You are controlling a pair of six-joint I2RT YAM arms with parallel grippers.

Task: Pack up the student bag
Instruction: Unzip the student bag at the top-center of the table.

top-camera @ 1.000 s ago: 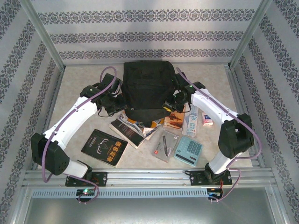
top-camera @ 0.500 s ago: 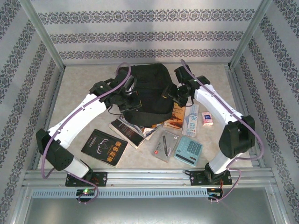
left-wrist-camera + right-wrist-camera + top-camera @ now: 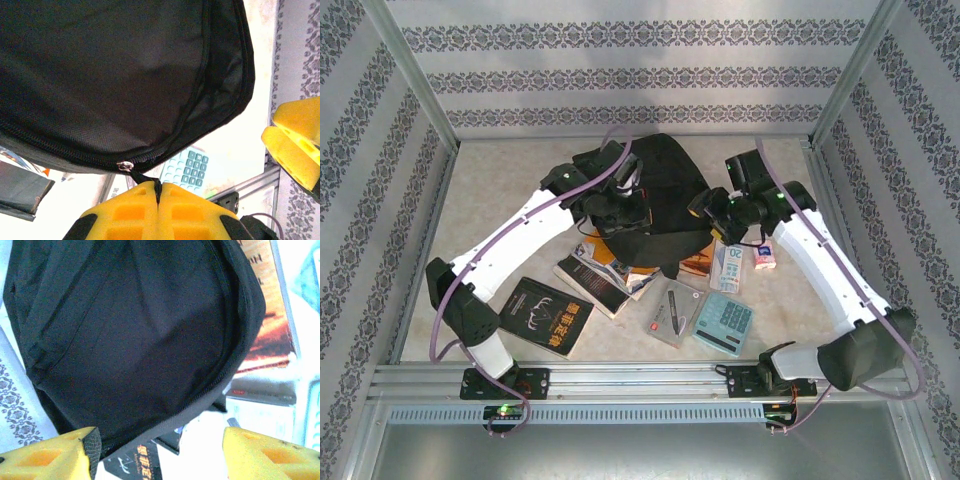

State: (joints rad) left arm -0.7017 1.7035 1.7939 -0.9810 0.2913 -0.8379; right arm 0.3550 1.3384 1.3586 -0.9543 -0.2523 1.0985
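The student bag [image 3: 655, 190], a large black fabric backpack, lies at the middle back of the table, its rounded edge over several books. My left gripper [image 3: 623, 207] is at the bag's left side. In the left wrist view this gripper [image 3: 158, 186] is shut on the black pull tab of the bag's zipper, just under the silver slider [image 3: 125, 165]. My right gripper [image 3: 713, 210] hovers at the bag's right edge. In the right wrist view it [image 3: 160, 455] stands open, its yellow fingers [image 3: 55, 455] either side of the bag's zippered rim [image 3: 220, 385], holding nothing.
A black book [image 3: 544, 316] lies at front left, with more books [image 3: 592, 280] partly under the bag. A grey pen case [image 3: 673, 312], a teal calculator [image 3: 723, 323], a white box [image 3: 733, 268], a brown book [image 3: 697, 263] and a small pack [image 3: 764, 254] lie at front right.
Both arms have moved up and right. The bag has shifted right and been pulled up, its rounded edge still showing. My left gripper went with it; the right gripper's jaws now stand apart.
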